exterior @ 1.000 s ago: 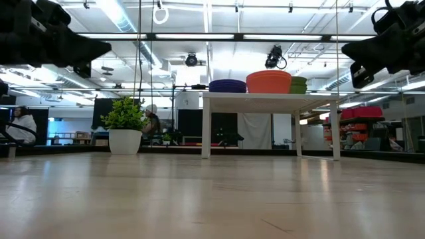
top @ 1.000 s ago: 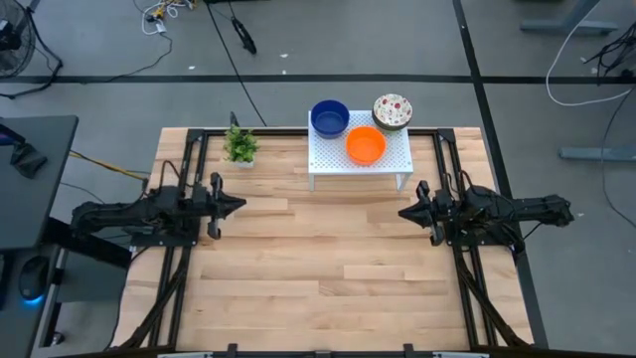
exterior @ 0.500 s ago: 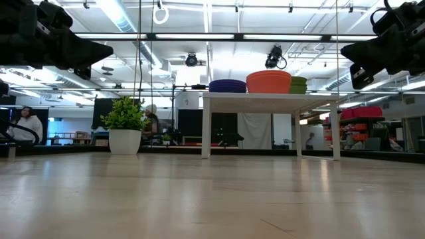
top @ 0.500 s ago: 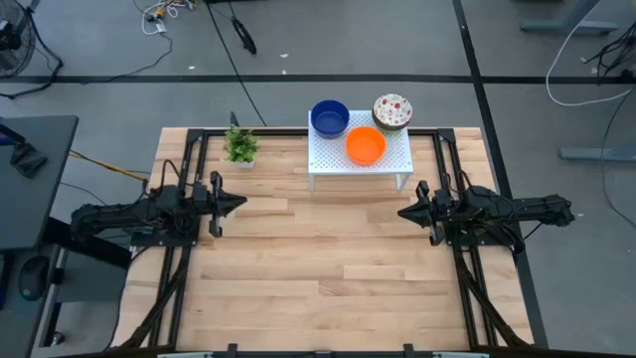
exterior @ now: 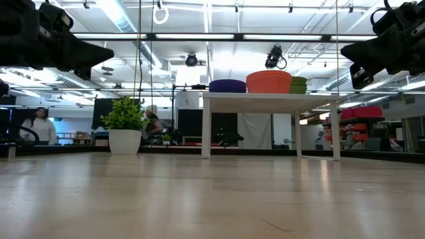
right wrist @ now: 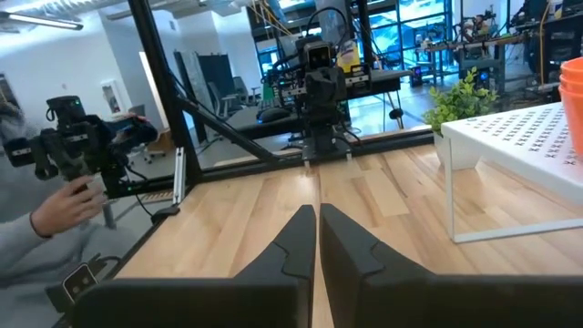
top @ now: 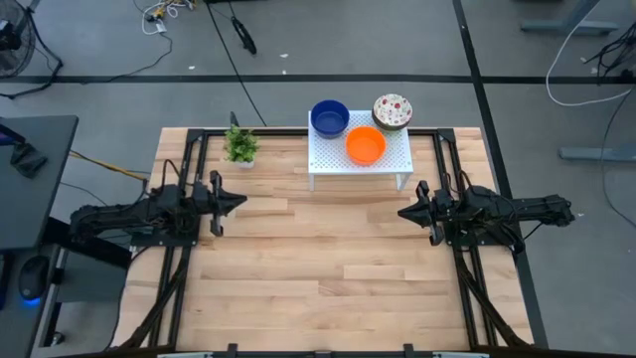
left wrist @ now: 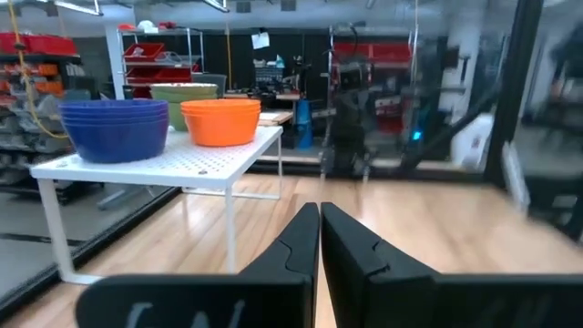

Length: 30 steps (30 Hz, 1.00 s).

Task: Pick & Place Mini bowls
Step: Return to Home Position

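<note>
Three stacks of mini bowls sit on a white perforated stand point(top: 360, 159) at the table's far edge: blue point(top: 329, 118), orange point(top: 365, 145) and speckled white point(top: 392, 110). The left wrist view shows the blue stack point(left wrist: 117, 127), the orange stack point(left wrist: 219, 120) and a greenish stack behind them. My left gripper point(top: 243, 202) hovers shut above the table's left side, pointing right. My right gripper point(top: 400, 213) hovers shut above the right side, pointing left. Both are well clear of the bowls.
A small green potted plant point(top: 239, 146) stands at the far edge, left of the stand. Bare wooden tabletop point(top: 318, 259) spreads between the two grippers and toward the near edge. In the right wrist view, a person's hand point(right wrist: 64, 205) holds a device beyond the table.
</note>
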Motion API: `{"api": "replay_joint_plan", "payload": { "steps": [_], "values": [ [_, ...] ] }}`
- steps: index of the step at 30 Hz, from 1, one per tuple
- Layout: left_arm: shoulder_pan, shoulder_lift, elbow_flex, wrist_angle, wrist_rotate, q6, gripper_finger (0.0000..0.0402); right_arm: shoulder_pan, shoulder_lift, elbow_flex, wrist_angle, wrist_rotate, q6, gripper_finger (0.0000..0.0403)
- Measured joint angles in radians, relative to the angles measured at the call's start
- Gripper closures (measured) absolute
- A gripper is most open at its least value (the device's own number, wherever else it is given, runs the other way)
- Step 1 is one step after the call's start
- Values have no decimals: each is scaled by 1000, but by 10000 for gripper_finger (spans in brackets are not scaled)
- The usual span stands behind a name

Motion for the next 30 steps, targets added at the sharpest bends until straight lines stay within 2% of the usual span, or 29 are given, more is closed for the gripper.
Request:
{"api": "replay_joint_plan", "payload": {
  "steps": [6, 11, 30],
  "values": [
    [-25, -5, 1, -67, 7, 112, 383, 0, 0, 0, 0, 0, 0, 380],
    [-49, -5, 1, -79, 52, 113, 383, 0, 0, 0, 0, 0, 0, 380],
    [-48, 8, 0, -23, 48, 112, 383, 0, 0, 0, -1, 0, 0, 380]
  ]
}}
